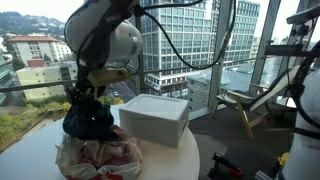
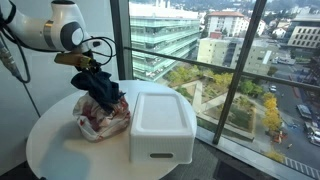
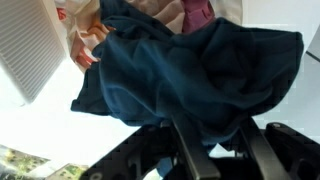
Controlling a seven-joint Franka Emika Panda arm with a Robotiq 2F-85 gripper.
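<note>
A dark blue cloth hangs bunched from my gripper, whose jaws are shut on its upper folds. In both exterior views the dark blue cloth dangles just above a clear plastic bag of pink and white cloths on the round white table. The gripper sits directly over the bag, and in the wrist view the pink cloth shows beyond the blue one. The fingertips are buried in fabric.
A white plastic bin, upside down, stands on the table right beside the bag of cloths. Its ribbed side shows in the wrist view. Large windows surround the table; a wooden chair stands on the floor beyond.
</note>
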